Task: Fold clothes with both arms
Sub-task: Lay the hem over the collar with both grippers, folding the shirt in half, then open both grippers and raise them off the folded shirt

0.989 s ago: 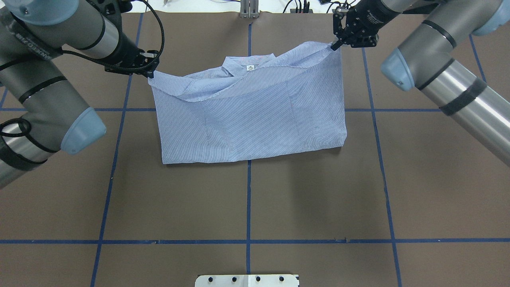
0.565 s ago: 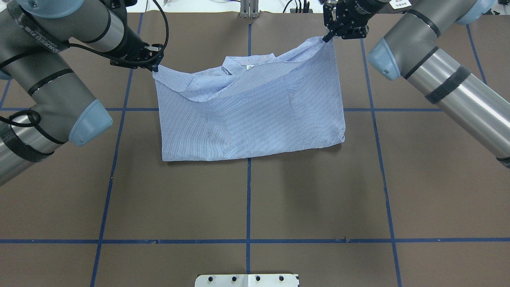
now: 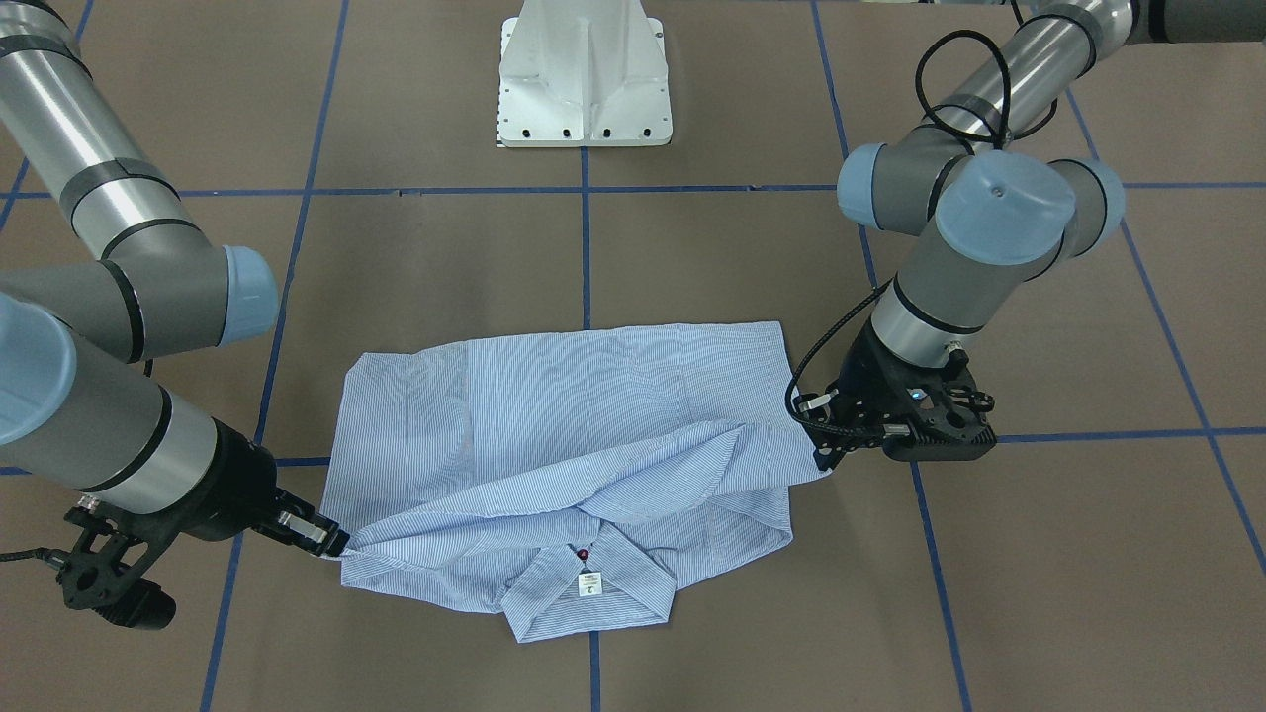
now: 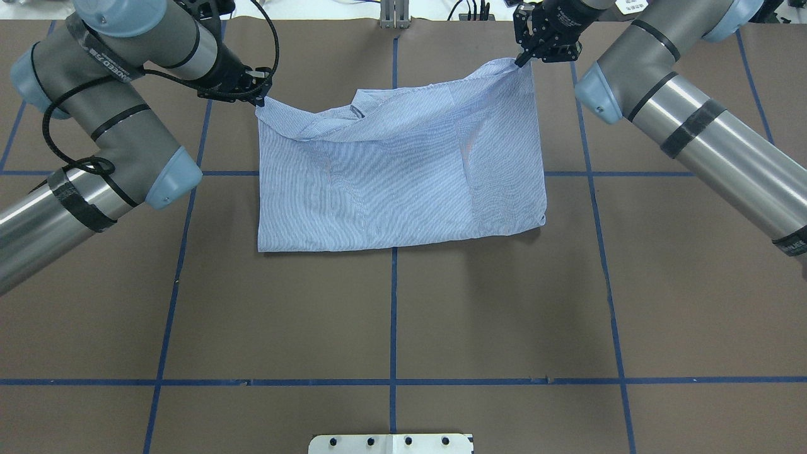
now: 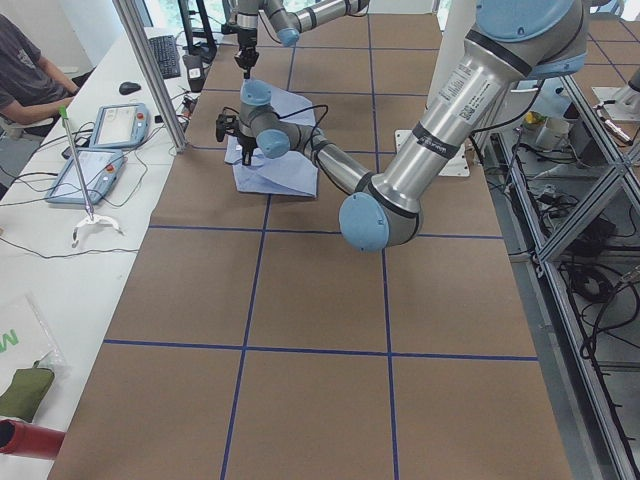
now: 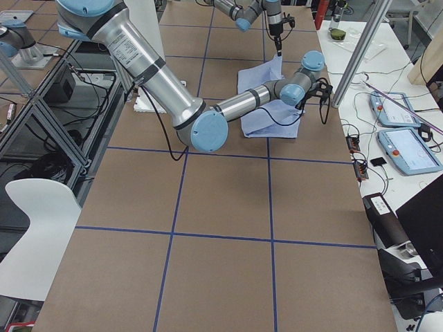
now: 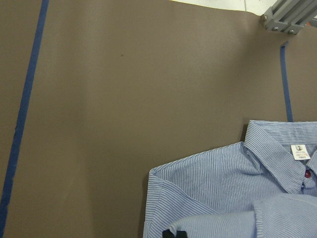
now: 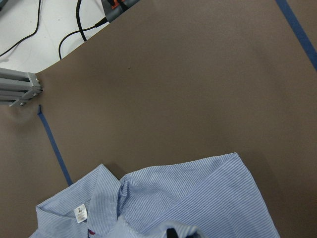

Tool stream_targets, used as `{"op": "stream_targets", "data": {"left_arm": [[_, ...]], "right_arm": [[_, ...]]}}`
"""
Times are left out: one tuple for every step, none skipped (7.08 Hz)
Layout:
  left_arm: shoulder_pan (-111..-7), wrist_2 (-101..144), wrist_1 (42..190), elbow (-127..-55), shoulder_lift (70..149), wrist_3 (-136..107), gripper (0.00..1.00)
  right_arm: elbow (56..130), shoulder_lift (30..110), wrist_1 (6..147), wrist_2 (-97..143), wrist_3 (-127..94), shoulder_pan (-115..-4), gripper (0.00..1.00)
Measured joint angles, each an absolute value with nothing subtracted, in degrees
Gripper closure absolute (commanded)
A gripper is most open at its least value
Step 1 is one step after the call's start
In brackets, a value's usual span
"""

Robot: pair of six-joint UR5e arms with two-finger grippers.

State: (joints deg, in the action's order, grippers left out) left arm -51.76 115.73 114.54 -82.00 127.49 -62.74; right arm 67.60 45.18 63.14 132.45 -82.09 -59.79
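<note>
Since a second ago, both grippers have carried the shirt's lifted edge farther from the robot's base. My left gripper [image 4: 260, 99] has also come inward toward the table's middle line. The raised layer now hides the collar label from the overhead camera, where it showed before.

The light blue-and-white striped shirt [image 4: 403, 183] lies at the far middle of the brown table [image 4: 284, 315], across the centre blue tape line [image 4: 392, 315]. Its near edge rests flat on the table as a straight fold. Its far edge is held up off the surface at two corners and sags between them.

The left gripper is pinched tight on the far corner on the robot's left. The right gripper [image 4: 521, 60] is pinched tight on the far corner on the robot's right, a little farther from the base than the left one. In the left wrist camera a black fingertip [image 7: 174, 234] shows at the bottom edge, with striped cloth bunched around it. The right wrist camera shows much the same.

From the front-facing camera, the collar [image 3: 588, 593] lies flat on the table in front of the lifted edge. Its small white label [image 3: 589, 583] and one dark red button [image 3: 584, 556] are visible there. The white pedestal base [image 3: 584, 79] stands well apart from the shirt.
</note>
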Motion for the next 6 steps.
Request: {"op": "stream_targets", "data": {"left_arm": [[-51.8, 115.7, 116.1, -79.5, 128.5, -62.8, 1.0], [-51.8, 115.6, 118.4, -76.9, 129.1, -62.8, 1.0], [-51.8, 115.5, 120.6, -74.6, 129.3, -62.8, 1.0], [-51.8, 115.4, 121.6, -73.5, 129.4, -62.7, 1.0], [-51.8, 115.4, 121.9, -72.7, 129.4, -62.6, 1.0], [-51.8, 115.3, 122.1, -72.2, 129.4, -62.6, 1.0]], "right_arm": [[67.5, 45.4, 63.1, 132.5, -82.1, -59.7, 1.0], [67.4, 45.8, 63.1, 132.5, -82.1, -59.3, 1.0], [67.4, 46.5, 63.0, 132.5, -81.9, -59.0, 1.0], [67.3, 47.2, 63.0, 132.5, -81.6, -58.7, 1.0], [67.0, 48.1, 63.0, 132.4, -80.8, -58.6, 1.0], [66.8, 48.8, 63.0, 132.4, -80.0, -58.5, 1.0]]}}
